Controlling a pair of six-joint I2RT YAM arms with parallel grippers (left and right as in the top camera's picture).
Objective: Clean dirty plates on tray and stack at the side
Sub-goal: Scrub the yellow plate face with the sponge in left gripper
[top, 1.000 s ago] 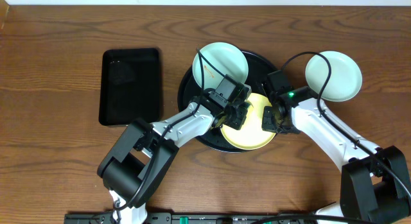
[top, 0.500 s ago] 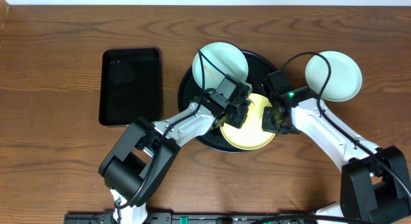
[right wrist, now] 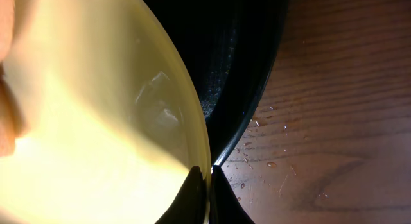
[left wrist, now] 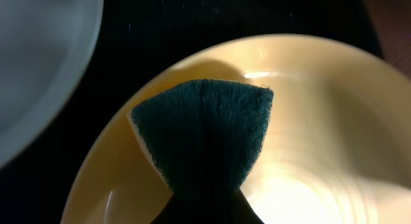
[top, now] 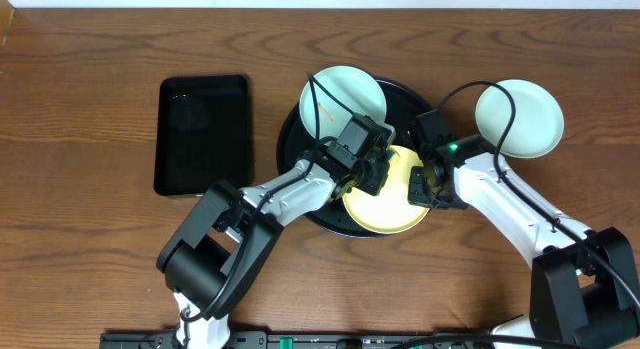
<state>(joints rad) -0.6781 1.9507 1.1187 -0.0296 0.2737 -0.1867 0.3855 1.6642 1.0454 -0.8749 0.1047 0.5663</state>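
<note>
The left gripper [top: 368, 177] is pinched tight on a dark green sponge [left wrist: 202, 134], squeezing it into a narrow waist. The sponge fans out just ahead of the fingers and rests on the inner slope of the yellow plate [top: 392, 201], close to that plate's rim. The right gripper [right wrist: 209, 179] is pressed together on the far edge of the same plate, with one finger inside the rim and one outside. The yellow plate thus lies between the two grippers, touched by the sponge on one side and clamped on the other.

There are three plates in all: one yellow and two pale blue. The first blue plate [top: 343, 97] lies just beyond the left gripper, on the side away from the robot, and shows thin orange marks on its inner face. In the left wrist view its edge is to the left of the sponge, with a strip of black between it and the yellow plate. The second blue plate [top: 518, 119] lies beyond the right gripper, toward its outer side, on the bare wooden tabletop [right wrist: 347, 89].

There are two trays. The round tray [top: 288, 139] — black and glossy — holds the yellow plate and the first blue plate, and the yellow plate reaches out to its rim beside the right gripper. The rectangular tray [top: 204, 134], also black, lies well off to the outer side of the left gripper.

Small water droplets [right wrist: 270, 165] dot the wood just beside the right gripper.
</note>
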